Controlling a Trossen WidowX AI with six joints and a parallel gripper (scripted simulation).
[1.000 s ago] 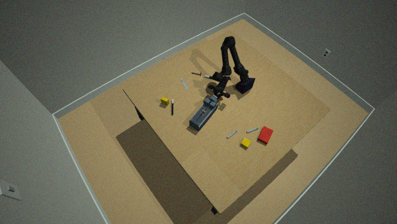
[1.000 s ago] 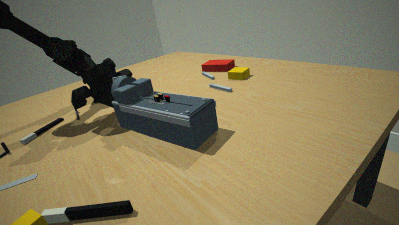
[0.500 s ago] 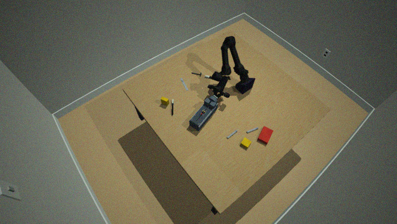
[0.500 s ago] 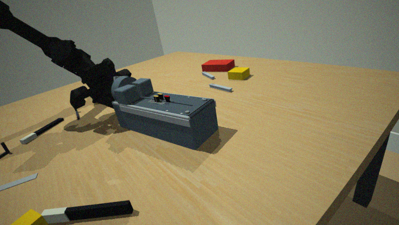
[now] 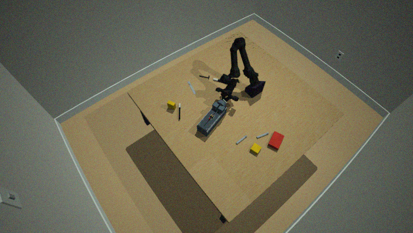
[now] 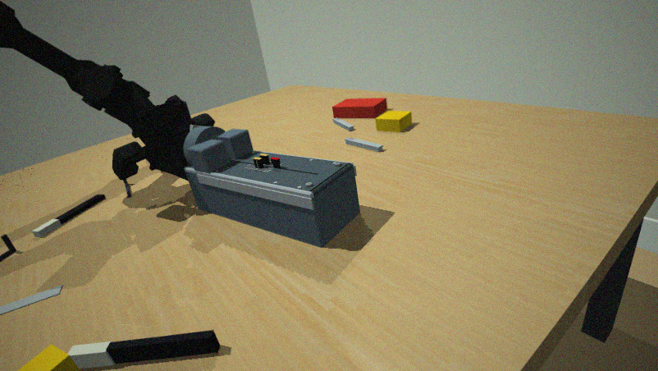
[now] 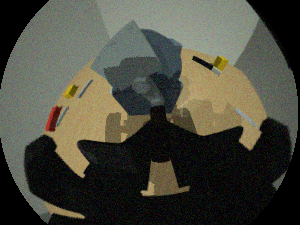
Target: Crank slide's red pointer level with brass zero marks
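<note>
The blue-grey machine (image 5: 204, 128) (image 6: 258, 209) stands on the table. Its red pointer (image 5: 209, 118) (image 6: 275, 161) sits in the top slot, a short way past the two brass marks (image 5: 211, 116) (image 6: 260, 159), on the side away from the crank end. It is not level with them. My gripper (image 7: 157, 122) is at the crank end, shut on the crank handle (image 7: 155, 96), which shows as a grey stub in the wrist view. The fingertips are hidden behind the machine's housing in the exterior view.
A red block (image 5: 276, 140) (image 6: 359, 107), a yellow block (image 5: 255, 148) (image 6: 393, 121) and two grey bars lie to one side. Another yellow block (image 5: 171, 104), a black-and-white stick (image 5: 179, 111) (image 6: 161, 346) and a grey strip (image 5: 191, 87) lie on the other.
</note>
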